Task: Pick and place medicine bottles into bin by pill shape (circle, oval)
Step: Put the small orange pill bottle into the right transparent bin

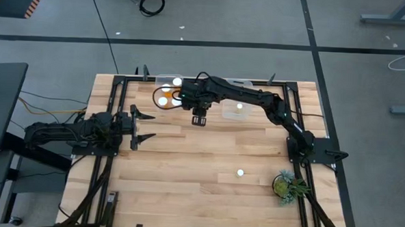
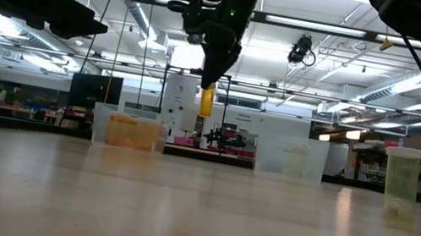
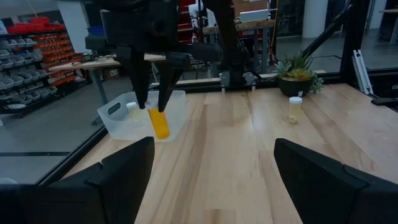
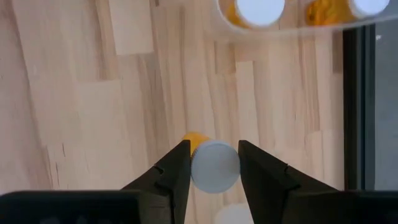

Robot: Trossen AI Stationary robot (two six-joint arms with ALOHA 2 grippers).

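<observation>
High view shows the wooden table filling the middle of the frame, with both dark arms reaching in from its sides. The right arm stretches from the right edge up toward the top centre, and its gripper hangs just below the left clear tub, which sits at the table's top edge with four white-capped bottles inside. A second clear tub lies to the right of it, under the arm, with one white cap showing in it. The left arm rests at the left edge, its gripper standing wide open with nothing between the fingers.

In the low view the right gripper holds an orange bottle in the air, well above the tabletop, in the upper centre of the frame. The right wrist view shows the fingers pressed on either side of that bottle's white cap.

One loose bottle stands alone in the lower right part of the table, near the small green plant at the right edge.
</observation>
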